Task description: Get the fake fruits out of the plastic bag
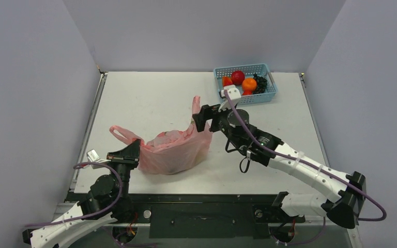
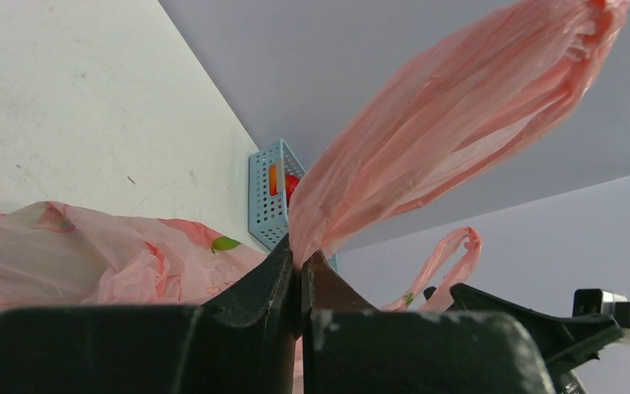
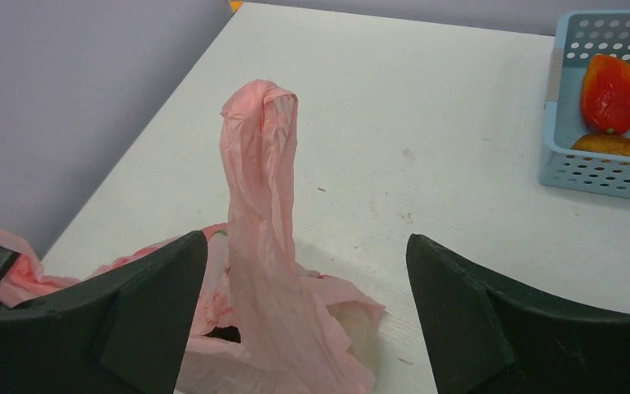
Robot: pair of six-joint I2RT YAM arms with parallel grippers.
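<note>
The plastic bag [image 1: 173, 150] lies slumped just 8 o'clock of the table's [image 1: 150, 93] middle, the left gripper [image 1: 134, 151] clenched on its 9 o'clock edge. The right gripper [image 1: 200, 118] stands released, jaws wide either side of the upright handle [image 3: 258, 164] at the bag's 1 o'clock.

Plastic bag [image 1: 173, 152] is lying slumped left of table [image 1: 150, 93] centre. It's thin translucent pink film with its mouth gaping upward; one loop handle [image 1: 197, 106] is standing upright, the other is trailing flat to the left. Fake fruits [image 1: 202, 151] inside are showing only as a dim yellow-green tint through the film, while a dark grape bunch [image 1: 260, 83] is sitting in the blue basket [image 1: 271, 96] at far right.
</note>
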